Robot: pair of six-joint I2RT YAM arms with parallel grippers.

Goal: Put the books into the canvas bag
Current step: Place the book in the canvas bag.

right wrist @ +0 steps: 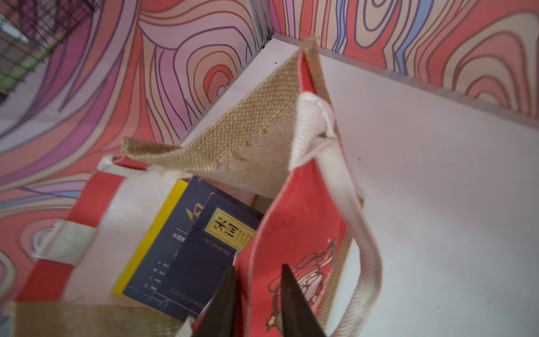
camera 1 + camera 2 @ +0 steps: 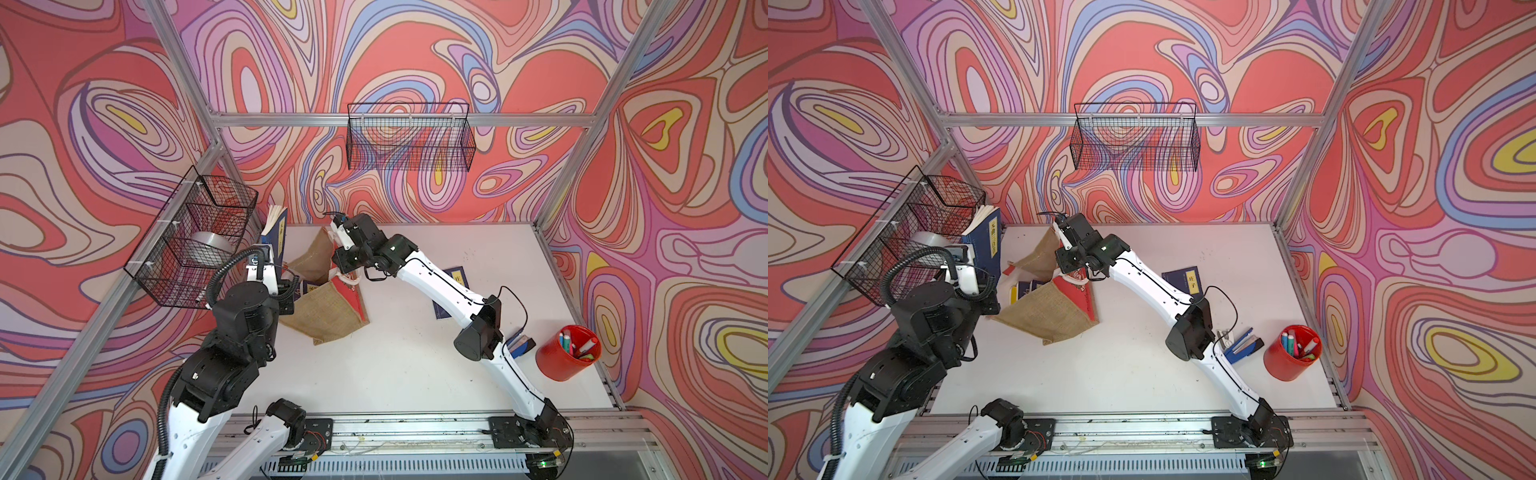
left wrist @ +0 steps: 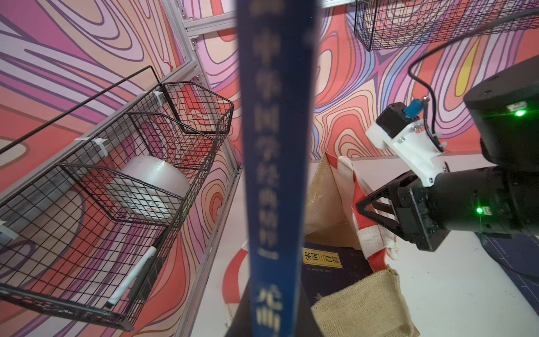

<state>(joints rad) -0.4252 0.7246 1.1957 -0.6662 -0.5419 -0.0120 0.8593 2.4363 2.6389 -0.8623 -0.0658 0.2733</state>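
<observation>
white table [image 2: 415, 365]: bag [image 2: 328, 311], book [image 2: 1183, 276], stapler [image 2: 1244, 345], cup [image 2: 1289, 353]

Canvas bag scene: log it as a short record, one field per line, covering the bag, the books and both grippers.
bag: canvas bag on the table, mouth open
inside bag: two navy books, one with a yellow edge
left gripper: shut on raised navy book
right gripper: closing on bag's red panel
outside bag: navy book on table
</observation>
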